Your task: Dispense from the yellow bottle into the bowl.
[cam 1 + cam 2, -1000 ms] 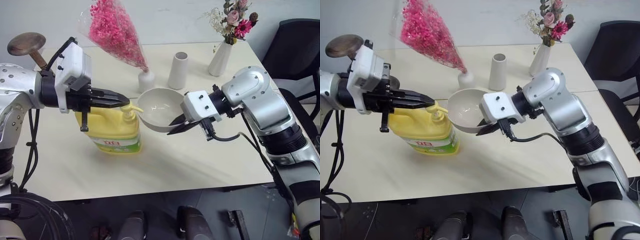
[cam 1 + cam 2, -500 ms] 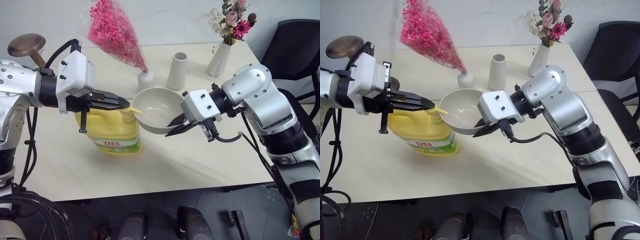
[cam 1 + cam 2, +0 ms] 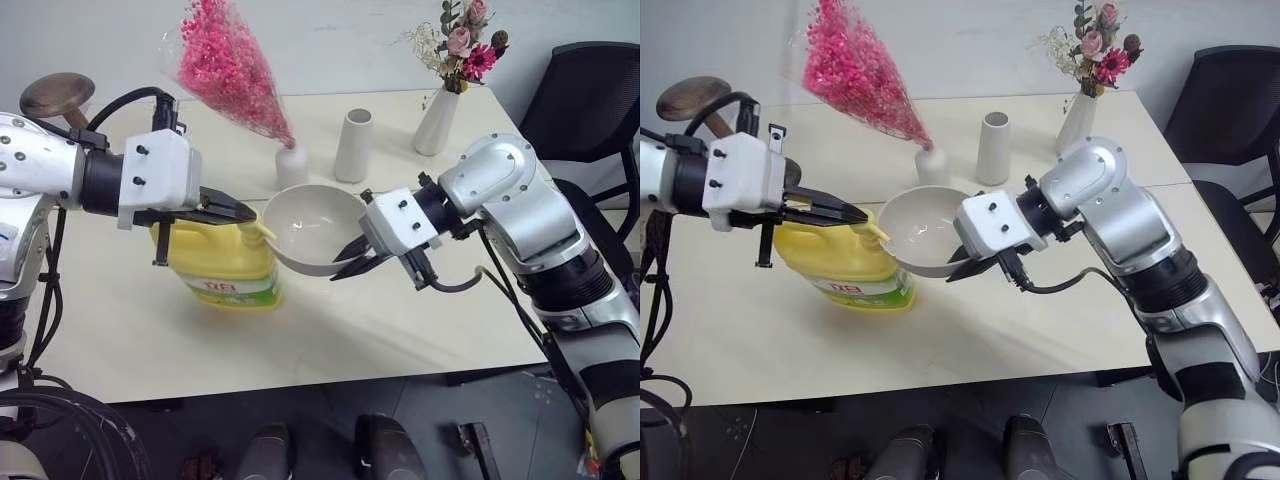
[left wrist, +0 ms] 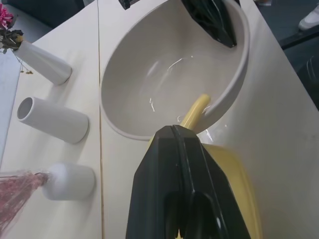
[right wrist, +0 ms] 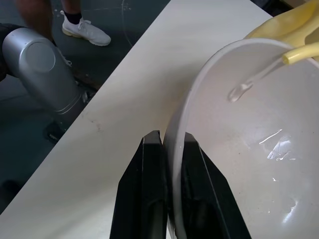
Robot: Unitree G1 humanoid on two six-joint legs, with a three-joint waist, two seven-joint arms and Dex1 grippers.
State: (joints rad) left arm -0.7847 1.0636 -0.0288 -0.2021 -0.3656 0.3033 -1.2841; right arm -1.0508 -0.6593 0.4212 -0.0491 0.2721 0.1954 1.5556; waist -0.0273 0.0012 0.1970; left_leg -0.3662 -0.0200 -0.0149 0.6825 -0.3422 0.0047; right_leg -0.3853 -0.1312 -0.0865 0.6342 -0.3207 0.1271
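The yellow bottle [image 3: 225, 265] stands on the table at the left, its green-and-white label facing me. My left gripper [image 3: 245, 212] is shut, with its joined fingertips [image 4: 174, 130] resting on top of the pump head. The bowl [image 3: 310, 225] hangs tilted above the table just right of the bottle. My right gripper [image 3: 352, 258] is shut on its rim, one finger inside the wall and one outside [image 5: 172, 139]. The yellow spout [image 4: 194, 110] reaches over the bowl's rim. A thin clear stream [image 5: 249, 82] runs from the spout into the bowl [image 5: 249, 149].
Behind the bowl stand a white cylindrical vase [image 3: 353, 143], a small white vase with pink flowers [image 3: 291, 163] and a white vase with a bouquet [image 3: 437, 118]. A black chair [image 3: 590, 90] is at the right. The table's front edge [image 3: 300, 385] runs close below both arms.
My left gripper has rolled at the wrist and tipped lower onto the pump head. The bowl has come slightly nearer the bottle, so the spout now reaches over its rim.
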